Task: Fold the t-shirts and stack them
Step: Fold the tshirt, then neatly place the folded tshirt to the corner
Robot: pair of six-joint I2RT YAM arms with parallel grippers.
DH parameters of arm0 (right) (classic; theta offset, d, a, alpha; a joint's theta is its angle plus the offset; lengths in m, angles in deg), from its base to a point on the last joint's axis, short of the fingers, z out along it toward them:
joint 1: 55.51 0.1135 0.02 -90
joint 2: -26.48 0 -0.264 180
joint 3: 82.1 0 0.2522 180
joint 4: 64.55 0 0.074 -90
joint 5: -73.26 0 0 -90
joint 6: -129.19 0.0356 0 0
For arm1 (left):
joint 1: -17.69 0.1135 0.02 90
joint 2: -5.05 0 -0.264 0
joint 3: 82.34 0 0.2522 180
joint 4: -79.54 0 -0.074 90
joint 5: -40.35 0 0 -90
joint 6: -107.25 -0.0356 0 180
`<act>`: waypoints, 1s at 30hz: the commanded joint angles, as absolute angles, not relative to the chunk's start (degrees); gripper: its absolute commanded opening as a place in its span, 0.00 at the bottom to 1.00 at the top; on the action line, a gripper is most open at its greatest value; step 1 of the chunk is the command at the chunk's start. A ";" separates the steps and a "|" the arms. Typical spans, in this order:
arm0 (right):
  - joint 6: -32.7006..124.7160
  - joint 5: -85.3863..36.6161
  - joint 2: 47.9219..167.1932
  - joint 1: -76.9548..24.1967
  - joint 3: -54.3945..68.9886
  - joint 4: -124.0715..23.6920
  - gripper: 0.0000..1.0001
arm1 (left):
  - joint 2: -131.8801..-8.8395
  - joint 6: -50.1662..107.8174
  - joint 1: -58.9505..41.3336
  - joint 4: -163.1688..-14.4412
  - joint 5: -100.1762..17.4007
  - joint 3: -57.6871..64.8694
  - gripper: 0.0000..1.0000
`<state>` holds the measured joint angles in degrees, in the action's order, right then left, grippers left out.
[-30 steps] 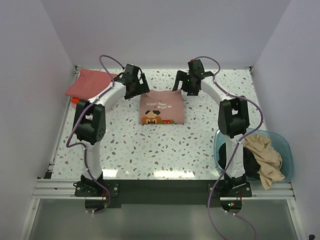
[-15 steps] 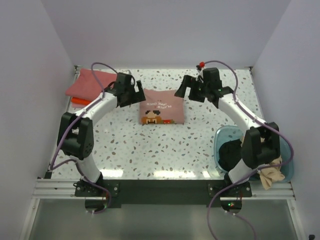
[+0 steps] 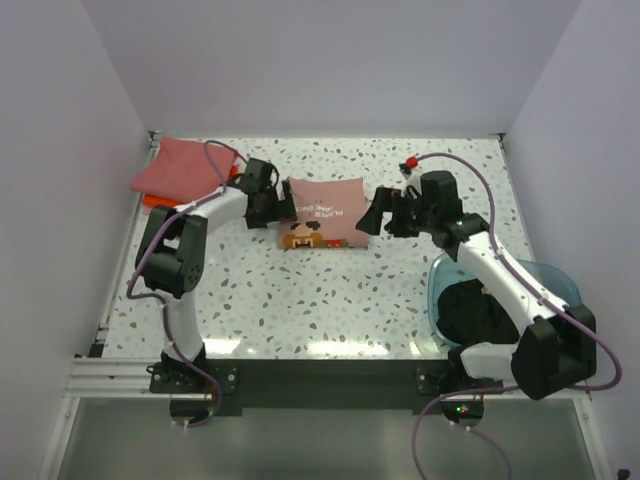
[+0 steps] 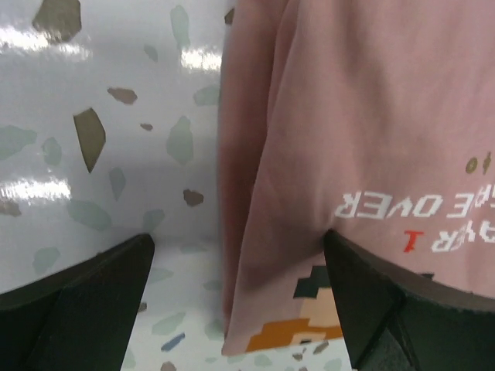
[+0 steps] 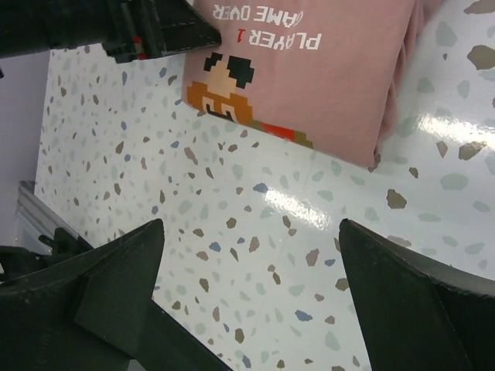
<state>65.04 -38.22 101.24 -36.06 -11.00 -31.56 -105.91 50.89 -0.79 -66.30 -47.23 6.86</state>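
Left pincer (image 3: 275, 205) and right pincer (image 3: 372, 218) both gape empty at opposite side edges of the folded pink t-shirt (image 3: 322, 210) on the table (image 3: 300, 290), so we get one left finger under all layers on its side, close it while the right backs away, and lift level toward the red pile (image 3: 172, 166).

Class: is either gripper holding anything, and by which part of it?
Nothing is held: the left gripper and right gripper stand open beside the pink shirt.
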 commanded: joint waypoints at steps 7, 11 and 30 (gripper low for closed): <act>60.20 -32.92 93.72 -36.17 -12.79 -25.30 0.99 | -113.60 48.10 -2.52 -64.03 -49.29 14.48 0.98; 59.58 -32.74 92.84 -36.17 -13.05 -24.77 0.99 | -115.62 47.66 -2.88 -63.50 -52.71 15.62 0.92; 57.13 -25.89 88.27 -36.26 -13.40 -22.49 0.99 | -127.05 41.59 -8.15 -52.96 -64.58 26.78 0.05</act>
